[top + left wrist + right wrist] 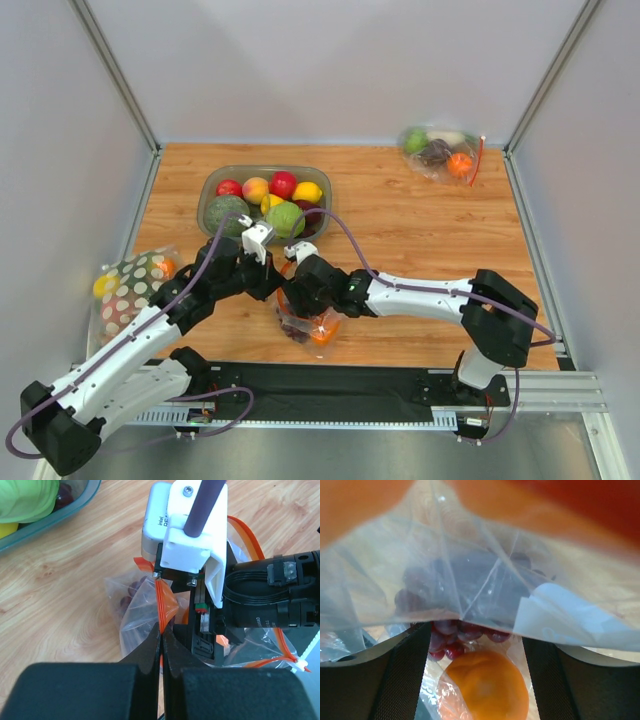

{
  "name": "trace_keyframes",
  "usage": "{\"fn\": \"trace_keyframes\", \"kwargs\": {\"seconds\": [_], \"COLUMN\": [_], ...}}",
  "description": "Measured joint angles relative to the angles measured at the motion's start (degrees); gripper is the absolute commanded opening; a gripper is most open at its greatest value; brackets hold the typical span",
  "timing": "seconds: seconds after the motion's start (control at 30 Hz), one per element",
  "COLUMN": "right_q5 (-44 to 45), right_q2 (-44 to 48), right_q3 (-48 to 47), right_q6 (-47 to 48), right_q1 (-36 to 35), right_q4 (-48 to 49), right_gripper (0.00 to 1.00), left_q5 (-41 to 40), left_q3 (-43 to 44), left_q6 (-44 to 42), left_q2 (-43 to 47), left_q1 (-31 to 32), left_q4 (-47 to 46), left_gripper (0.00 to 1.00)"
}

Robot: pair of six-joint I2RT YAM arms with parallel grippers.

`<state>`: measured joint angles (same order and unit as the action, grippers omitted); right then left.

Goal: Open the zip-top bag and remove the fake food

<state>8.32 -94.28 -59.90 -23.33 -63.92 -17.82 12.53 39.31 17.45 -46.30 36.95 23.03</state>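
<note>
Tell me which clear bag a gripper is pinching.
The zip-top bag at the near middle: the left gripper pinches its orange zip strip. The other clear bag lies untouched in the far right corner.

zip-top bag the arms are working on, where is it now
In the top view the zip-top bag is at the front centre of the table, just nearer than the fruit tray, with the left gripper pinching its orange zip strip.
</note>
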Motion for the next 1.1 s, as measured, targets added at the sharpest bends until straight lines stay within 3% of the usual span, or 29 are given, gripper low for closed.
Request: {"fn": "trace_keyframes", "kwargs": {"seconds": [0.13, 0.17, 0.23, 0.27, 0.33, 0.37, 0.47, 0.7, 0.93, 1.1], "right_q5": [0.44, 0.33, -0.02, -0.13, -0.2, -0.17, 0.22, -1.55, -7.52, -13.2], "right_q2": [-1.75, -2.58, -3.67, -4.02, -4.46, -4.57, -4.57, 2.4, 14.95, 17.53], "right_q3": [0.81, 0.81, 0.81, 0.81, 0.81, 0.83, 0.9, 4.33, 5.57, 5.07], "right_q6": [-0.07, -0.07, -0.02, 0.09, -0.04, -0.13, 0.09, 1.55, 3.72, 6.45], "right_q1": [0.09, 0.22, 0.26, 0.24, 0.24, 0.28, 0.55, 0.74, 0.79, 1.14], "right_q4": [3.23, 4.2, 5.68, 6.34, 7.23, 7.43, 7.98, 7.5, 7.19, 4.52], "right_gripper": [0.72, 0.67, 0.54, 0.39, 0.26, 0.14, 0.01, 0.0, 0.0, 0.0], "left_q5": [-0.44, -0.74, -1.29, -1.53, -1.73, -1.68, -0.46, -0.59, -3.23, -4.13], "left_q3": [-0.81, -0.96, -1.25, -1.31, -1.38, -1.38, -1.38, -1.38, -0.9, 0.22], "left_q6": [-0.04, -0.07, -0.04, -0.02, 0.02, 0.07, 0.74, 1.92, 2.23, 2.64], "left_q2": [-1.14, -1.4, -1.73, -1.77, -1.77, -1.77, -1.77, -1.97, -2.86, -2.91], "left_q1": [-0.57, -0.74, -1.03, -1.09, -1.07, -1.05, -0.57, 0.04, 0.04, 0.15], "left_q4": [-0.42, -0.44, -0.59, -0.66, -1.22, -1.57, -2.6, -3.13, -2.51, -2.25], "left_gripper": [0.0, 0.0, 0.0, 0.0, 0.0, 0.0, 0.0, 0.0, 0.0, 0.0]}}
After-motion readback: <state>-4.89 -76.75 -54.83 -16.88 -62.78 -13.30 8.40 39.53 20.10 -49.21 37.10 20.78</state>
